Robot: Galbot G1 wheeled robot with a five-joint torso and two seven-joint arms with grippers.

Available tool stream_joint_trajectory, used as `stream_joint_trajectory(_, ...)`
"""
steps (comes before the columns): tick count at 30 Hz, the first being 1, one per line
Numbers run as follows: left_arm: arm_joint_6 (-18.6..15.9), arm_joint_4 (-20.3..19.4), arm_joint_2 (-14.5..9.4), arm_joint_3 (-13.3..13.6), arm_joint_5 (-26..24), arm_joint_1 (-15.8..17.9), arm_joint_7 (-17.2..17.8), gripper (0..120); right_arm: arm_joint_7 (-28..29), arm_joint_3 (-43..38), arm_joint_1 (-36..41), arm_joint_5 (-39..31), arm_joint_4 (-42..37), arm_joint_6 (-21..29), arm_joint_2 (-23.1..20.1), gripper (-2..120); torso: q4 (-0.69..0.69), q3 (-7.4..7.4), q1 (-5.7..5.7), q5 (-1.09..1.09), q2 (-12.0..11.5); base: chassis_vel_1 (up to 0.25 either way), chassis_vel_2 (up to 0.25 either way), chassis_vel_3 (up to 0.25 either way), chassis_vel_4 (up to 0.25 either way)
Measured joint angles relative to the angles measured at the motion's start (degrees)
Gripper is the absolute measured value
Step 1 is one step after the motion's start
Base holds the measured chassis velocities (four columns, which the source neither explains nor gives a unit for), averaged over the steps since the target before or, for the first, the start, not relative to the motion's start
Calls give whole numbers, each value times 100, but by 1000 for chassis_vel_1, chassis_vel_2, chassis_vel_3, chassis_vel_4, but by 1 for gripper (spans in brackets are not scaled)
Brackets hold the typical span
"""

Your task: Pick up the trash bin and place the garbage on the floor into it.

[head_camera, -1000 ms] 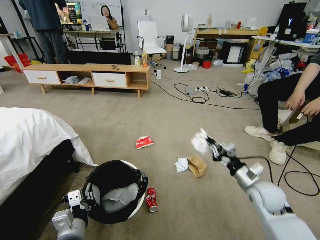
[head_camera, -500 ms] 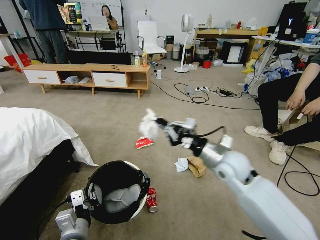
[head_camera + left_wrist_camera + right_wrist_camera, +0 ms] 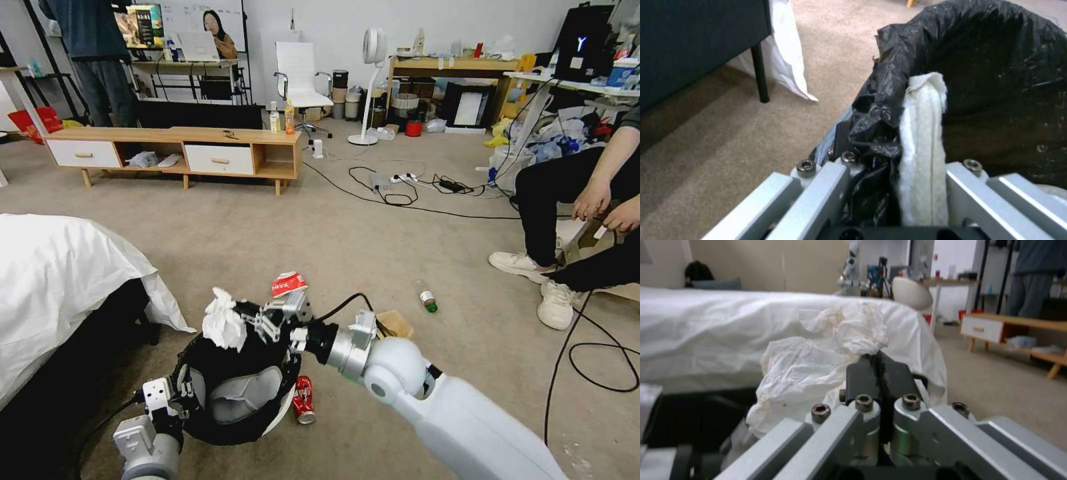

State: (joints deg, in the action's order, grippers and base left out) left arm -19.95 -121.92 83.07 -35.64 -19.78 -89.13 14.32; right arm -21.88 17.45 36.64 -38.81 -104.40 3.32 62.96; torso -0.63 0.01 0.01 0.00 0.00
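The trash bin (image 3: 230,393), white with a black bag over its rim, hangs tilted just above the floor (image 3: 373,220). My left gripper (image 3: 179,395) is shut on its near rim; the left wrist view shows the bagged rim (image 3: 925,133) in the gripper (image 3: 889,163), with white fabric beside it. My right gripper (image 3: 248,321) is shut on a crumpled white tissue (image 3: 223,325) (image 3: 818,363) above the bin's far rim. On the carpet lie a red can (image 3: 303,399), a red-and-white wrapper (image 3: 288,283), a brown paper bag (image 3: 397,323) and a green-capped bottle (image 3: 427,298).
A bed with a white sheet (image 3: 60,280) stands close on the left. A seated person's shoes (image 3: 533,267) and black cables (image 3: 587,360) are on the right. A low wooden cabinet (image 3: 173,150) stands farther back.
My right arm has swung left with the tissue, from the right side of the floor to over the bin. The bottle behind it has come into view. The bin has barely moved.
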Motion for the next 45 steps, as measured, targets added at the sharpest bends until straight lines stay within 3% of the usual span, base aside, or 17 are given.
stream_joint_trajectory(10, 6, -63, -2, -36, -13, -35, -1, 6, 62, 20, 269, 248, 25, 53, -273, 0, 0, 0, 0, 0, 0, 0, 0, 0, 0)
stream_joint_trajectory(22, 22, -126, -4, -60, -13, -63, -8, 6, 329, 32, 339, 371, 92, 105, -259, 0, 0, 0, 0, 0, 0, 0, 0, 0, 0)
stream_joint_trajectory(37, 36, -207, 15, 18, -12, -95, -15, 6, 755, 301, 278, 524, 146, 413, -154, 51, 0, 0, 0, 0, 0, 0, 0, 0, 0)
stream_joint_trajectory(43, 37, -211, 16, 121, 3, -67, -14, 6, 1051, 378, 284, 354, 3, 912, -149, 77, 0, 0, 0, 0, 0, 0, 0, 0, 0)
stream_joint_trajectory(45, 37, -211, 16, 123, 3, -64, -14, 6, 1054, 380, 289, 360, 0, 920, -149, 80, 0, 0, 0, 0, 0, 0, 0, 0, 0)
